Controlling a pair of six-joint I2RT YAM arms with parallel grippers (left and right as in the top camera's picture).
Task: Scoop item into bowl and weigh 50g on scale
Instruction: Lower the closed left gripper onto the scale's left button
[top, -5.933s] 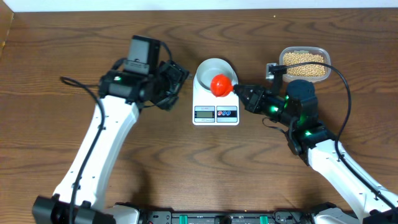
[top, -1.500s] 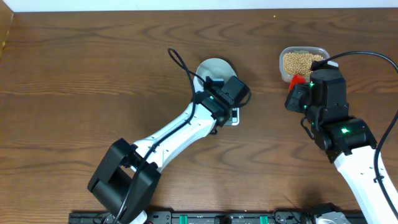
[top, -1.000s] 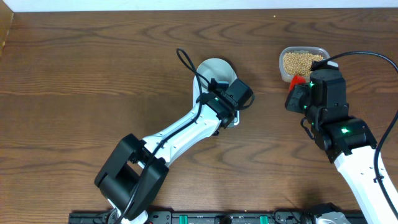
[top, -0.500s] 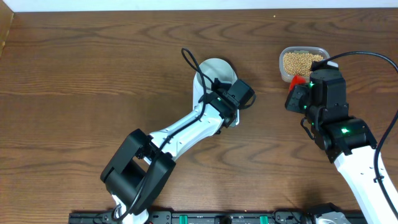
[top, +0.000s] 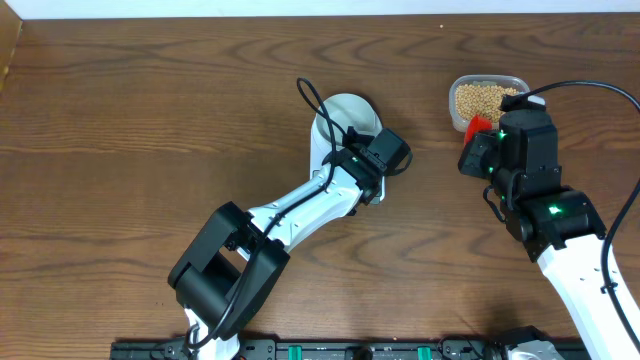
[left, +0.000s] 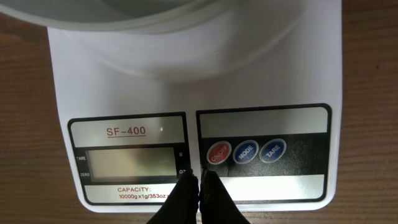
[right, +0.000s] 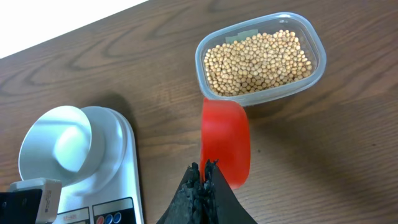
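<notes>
Pressed-together left gripper (left: 199, 180) at the scale's (left: 186, 81) red button (left: 218, 153).
Your tip sits just beside it, so the press may miss. Right gripper (right: 203, 171) pinches the red scoop (right: 225, 149).

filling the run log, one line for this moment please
left gripper: shut, tips at scale by red button | right gripper: shut on red scoop near tub of beans | bowl: on scale, empty | display: blank

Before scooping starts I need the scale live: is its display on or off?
Off, as far as shows: on the scale, the display is blank, no digits, in the left wrist view.
</notes>
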